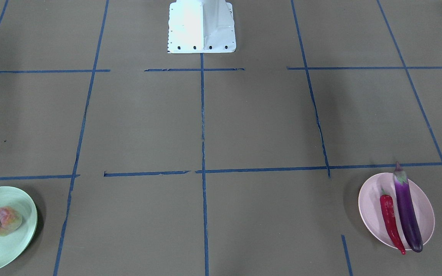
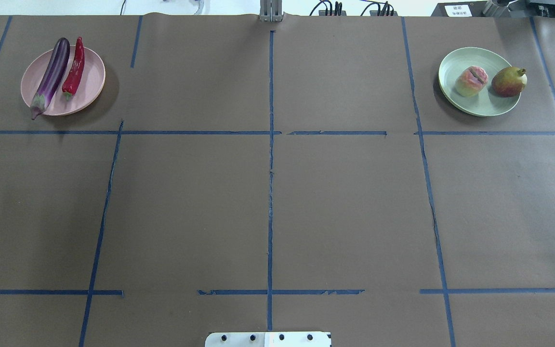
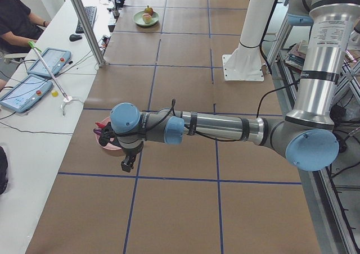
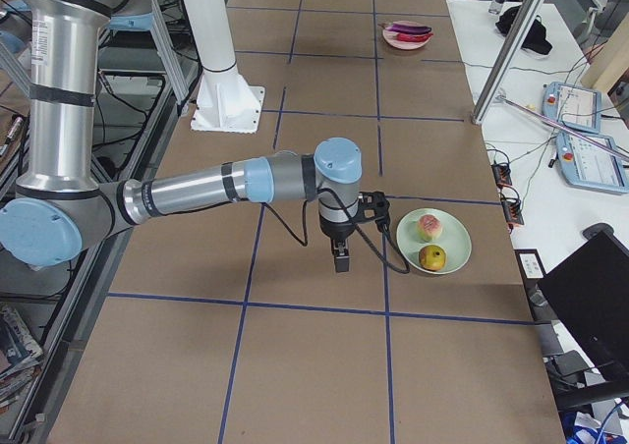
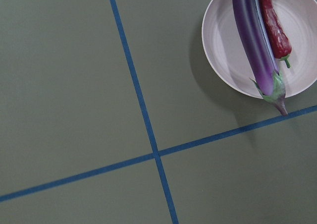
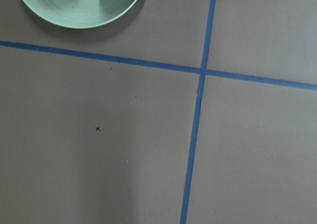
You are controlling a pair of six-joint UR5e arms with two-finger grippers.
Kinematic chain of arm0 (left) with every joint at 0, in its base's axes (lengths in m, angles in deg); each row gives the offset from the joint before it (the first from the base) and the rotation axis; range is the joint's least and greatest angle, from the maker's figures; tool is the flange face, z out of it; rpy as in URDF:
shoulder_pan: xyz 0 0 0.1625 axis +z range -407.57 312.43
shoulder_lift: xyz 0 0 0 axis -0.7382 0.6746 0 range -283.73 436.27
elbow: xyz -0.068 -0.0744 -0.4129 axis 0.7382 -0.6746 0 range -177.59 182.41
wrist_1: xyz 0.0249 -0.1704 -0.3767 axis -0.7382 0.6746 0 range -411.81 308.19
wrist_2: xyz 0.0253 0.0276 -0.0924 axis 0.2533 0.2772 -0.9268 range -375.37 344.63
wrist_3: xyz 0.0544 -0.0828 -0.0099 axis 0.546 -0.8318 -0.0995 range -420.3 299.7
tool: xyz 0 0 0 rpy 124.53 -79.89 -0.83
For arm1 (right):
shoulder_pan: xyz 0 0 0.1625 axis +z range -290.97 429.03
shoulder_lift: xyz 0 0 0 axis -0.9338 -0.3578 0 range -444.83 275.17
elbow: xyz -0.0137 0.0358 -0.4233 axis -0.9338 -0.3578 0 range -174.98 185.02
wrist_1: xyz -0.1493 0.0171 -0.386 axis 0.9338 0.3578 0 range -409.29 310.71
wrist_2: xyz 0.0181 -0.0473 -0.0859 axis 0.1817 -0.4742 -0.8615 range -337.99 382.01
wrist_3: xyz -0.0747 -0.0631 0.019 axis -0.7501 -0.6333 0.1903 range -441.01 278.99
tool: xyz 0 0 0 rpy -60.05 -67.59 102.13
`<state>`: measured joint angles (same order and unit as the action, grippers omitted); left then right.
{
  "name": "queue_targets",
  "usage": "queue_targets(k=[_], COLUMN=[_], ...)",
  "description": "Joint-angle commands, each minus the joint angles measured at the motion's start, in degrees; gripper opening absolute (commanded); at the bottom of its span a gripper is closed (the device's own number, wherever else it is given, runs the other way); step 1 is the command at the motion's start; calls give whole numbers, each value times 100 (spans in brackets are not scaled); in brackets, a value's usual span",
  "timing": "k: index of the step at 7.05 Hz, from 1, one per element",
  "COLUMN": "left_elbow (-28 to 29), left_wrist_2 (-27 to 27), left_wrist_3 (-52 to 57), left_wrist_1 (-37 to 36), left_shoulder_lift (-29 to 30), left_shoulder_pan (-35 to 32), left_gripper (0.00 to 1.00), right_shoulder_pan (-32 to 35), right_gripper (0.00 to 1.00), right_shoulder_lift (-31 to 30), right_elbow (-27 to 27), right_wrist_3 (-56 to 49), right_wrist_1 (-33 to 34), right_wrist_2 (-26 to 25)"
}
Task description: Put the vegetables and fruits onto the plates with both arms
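Observation:
The purple eggplant and the red chili lie side by side on the pink plate at the table's far left. The peach and the pomegranate-like fruit sit on the mint green plate at the far right. My left gripper hangs above the table just beside the pink plate. My right gripper hangs beside the mint plate. Both grippers show only in the side views, so I cannot tell whether they are open or shut. Nothing shows in them.
The white base block stands at the table's robot side. Blue tape lines cross the brown table. A metal post, tablets and an operator are at the far edge in the exterior left view.

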<state>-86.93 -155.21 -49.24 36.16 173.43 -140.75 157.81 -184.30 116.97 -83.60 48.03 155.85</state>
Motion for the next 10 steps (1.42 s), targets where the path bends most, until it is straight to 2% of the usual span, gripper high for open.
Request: queue_targets(k=[1, 2, 3, 6, 8, 10], left_elbow=[-276, -538, -828, -1119, -1147, -1147], left_wrist_2=[36, 114, 602, 660, 660, 660], left_wrist_3=[27, 27, 36, 133, 133, 124], left_wrist_1=[-901, -1522, -1798, -1372, -863, -711], left_shoulder_lift=[49, 41, -38, -740, -943, -988], left_shoulder_pan=[-25, 1, 18, 27, 27, 27], left_gripper=[100, 100, 100, 100, 100, 100], right_shoulder_pan=[131, 131, 131, 114, 114, 114], right_gripper=[100, 100, 100, 100, 100, 100], right_shoulder_lift=[-230, -239, -239, -239, -239, -239], right_elbow=[-6, -15, -50, -42, -42, -33], right_wrist_3=[-66, -31, -13, 4, -13, -39], right_wrist_1=[-19, -19, -19, -11, -11, -11], right_wrist_2=[363, 285, -64, -59, 2, 117])
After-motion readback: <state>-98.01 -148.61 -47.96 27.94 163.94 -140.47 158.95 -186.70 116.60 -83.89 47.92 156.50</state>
